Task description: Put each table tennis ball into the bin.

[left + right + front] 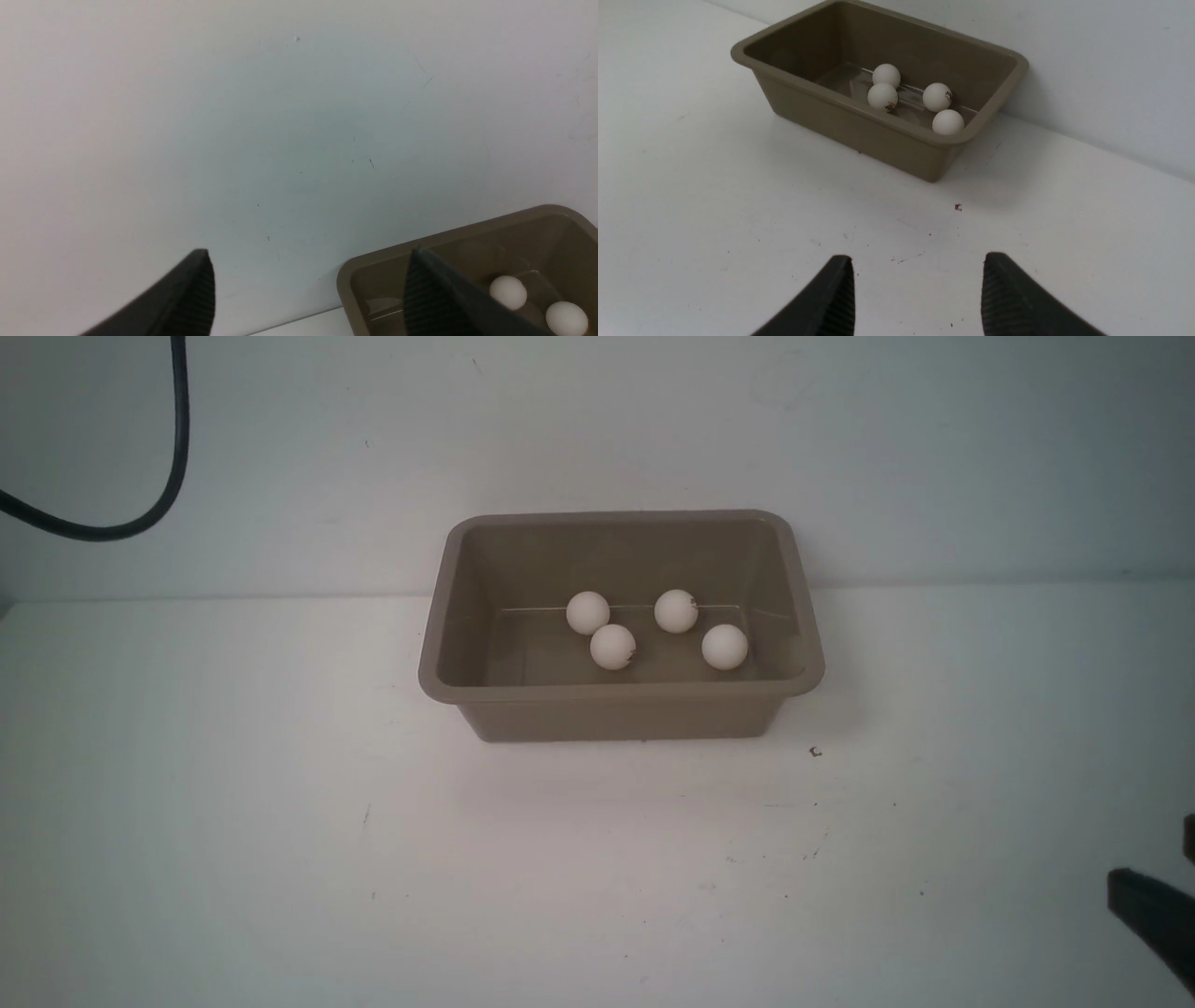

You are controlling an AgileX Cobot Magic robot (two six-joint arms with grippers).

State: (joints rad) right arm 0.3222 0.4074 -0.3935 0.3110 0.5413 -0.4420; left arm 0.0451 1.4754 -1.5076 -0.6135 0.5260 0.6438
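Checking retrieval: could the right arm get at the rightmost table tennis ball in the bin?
Probably yes: the bin is open-topped, nothing covers the rightmost table tennis ball, and the open right gripper holds nothing.

Front camera faces the bin (616, 714) squarely; both wrist cameras share it obliquely

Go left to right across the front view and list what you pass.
black cable → bin, with the four table tennis balls inside it → right pincer at the picture's edge.
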